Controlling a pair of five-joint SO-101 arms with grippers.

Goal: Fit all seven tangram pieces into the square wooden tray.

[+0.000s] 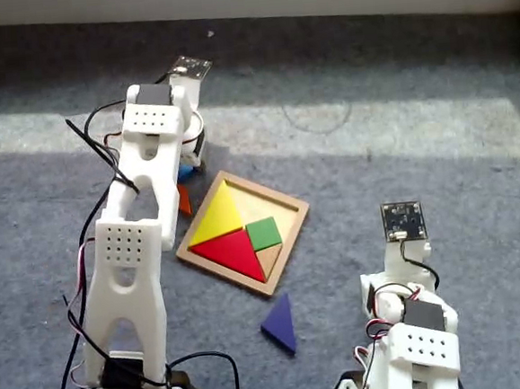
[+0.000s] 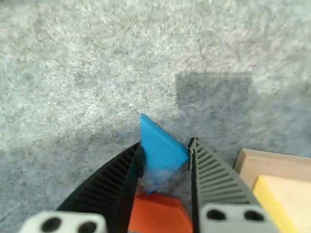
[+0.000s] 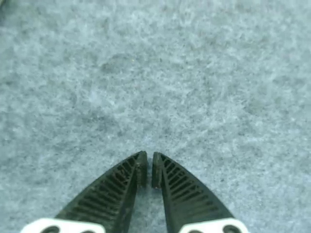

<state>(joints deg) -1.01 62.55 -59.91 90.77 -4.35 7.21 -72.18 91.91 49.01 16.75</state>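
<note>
Tangram pieces lie scattered. Nearest the arm bases, a dark blue triangle (image 1: 281, 322) rests on the grey carpeted tabletop (image 1: 440, 189), near the square wooden tray (image 1: 267, 191). The tray holds a yellow triangle (image 1: 217, 218), a red triangle (image 1: 233, 251) and a green square (image 1: 264, 233). The right gripper (image 3: 149, 160) has its jaws almost touching and grips nothing. Past the tray, the left wrist view shows what the arm mostly covers from above: the left gripper (image 2: 165, 144), jaws pinching a light blue triangle (image 2: 160, 148), with an orange piece (image 2: 158, 213) beside it. Farther off, a sunlit band (image 1: 372, 127) crosses the carpet.
</note>
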